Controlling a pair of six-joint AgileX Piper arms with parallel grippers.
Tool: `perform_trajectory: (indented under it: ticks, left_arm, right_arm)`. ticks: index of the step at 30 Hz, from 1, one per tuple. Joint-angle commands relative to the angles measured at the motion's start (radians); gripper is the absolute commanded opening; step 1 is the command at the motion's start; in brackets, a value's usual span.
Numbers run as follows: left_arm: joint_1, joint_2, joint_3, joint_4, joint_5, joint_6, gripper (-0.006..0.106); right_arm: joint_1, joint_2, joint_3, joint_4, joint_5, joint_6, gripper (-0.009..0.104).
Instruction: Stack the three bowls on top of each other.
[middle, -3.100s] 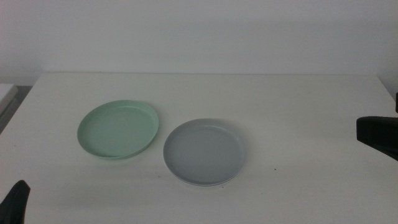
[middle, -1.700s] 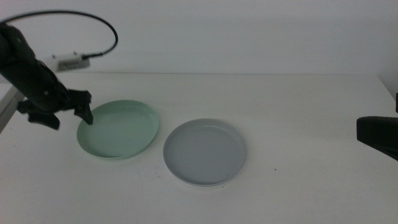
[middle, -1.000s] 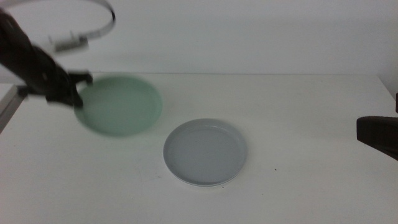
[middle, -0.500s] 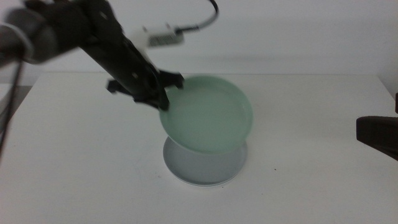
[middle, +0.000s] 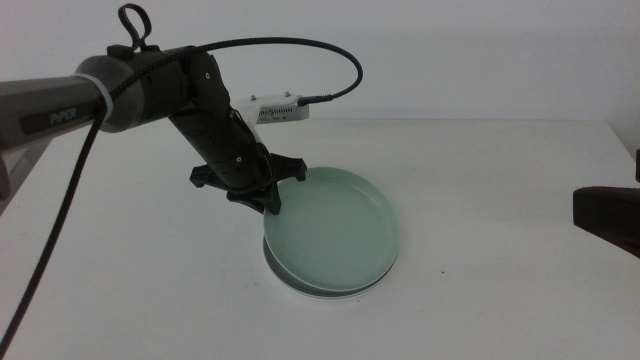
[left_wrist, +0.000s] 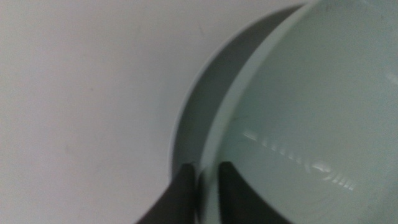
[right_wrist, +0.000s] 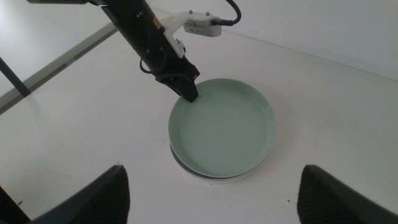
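On the white worktop (middle: 500, 200), near its middle, sits a pile of round, flat plastic bowls. At the very bottom a thin white bowl rim (middle: 285, 283) peeks out, and right above it a sliver of the grey plastic bowl (left_wrist: 205, 106) shows. The mint green plastic bowl (middle: 335, 235) is on top, lined up well with the two under it.

The left end effector (middle: 272, 205) is at the green bowl's rim on the side away from the right arm. Its two dark fingers (left_wrist: 181, 186) are pinched together on that rim, one inside and one outside. In the left wrist view the green bowl looks a little tipped, with a dark gap over the grey one on the held side, so I think it is not fully set down yet. The far side seems to rest on the grey bowl already.

The right end effector (right_wrist: 211, 196) waits well off to the side with its fingers wide apart, holding nothing.

So the job looks almost done. All three bowls are in one pile. What is left, I think, is to lower the held edge, let go, and pull the arm away without dragging the green bowl.
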Motion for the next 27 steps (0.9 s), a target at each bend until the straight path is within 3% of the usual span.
perform_trajectory:
  ticks: [1,6,9,18,23,27]
  left_arm:
    - [-0.003,-0.017,0.000,0.005,-0.019,-0.012,0.020]
    - [-0.003,-0.119,0.038,0.041,-0.022,0.029,0.068]
    - [0.010,-0.262,0.111,0.106,-0.068,0.020,0.094]
    - [0.239,-0.963,0.525,0.321,-0.231,-0.108,0.094]
    - [0.400,-1.158,0.635,0.237,-0.231,-0.061,0.094]
    - [0.430,-1.173,0.636,0.195,-0.232,-0.005,0.094]
  right_arm:
    - [-0.008,-0.005,0.004,0.000,-0.007,-0.003,0.092]
    - [-0.008,-0.005,0.004,0.000,-0.007,-0.003,0.092]
    - [-0.008,-0.005,0.004,0.000,-0.007,-0.003,0.092]
    - [-0.008,-0.005,0.004,0.000,-0.007,-0.003,0.092]
    - [-0.008,-0.005,0.004,0.000,-0.007,-0.003,0.092]
    - [-0.008,-0.005,0.004,0.000,-0.007,-0.003,0.092]
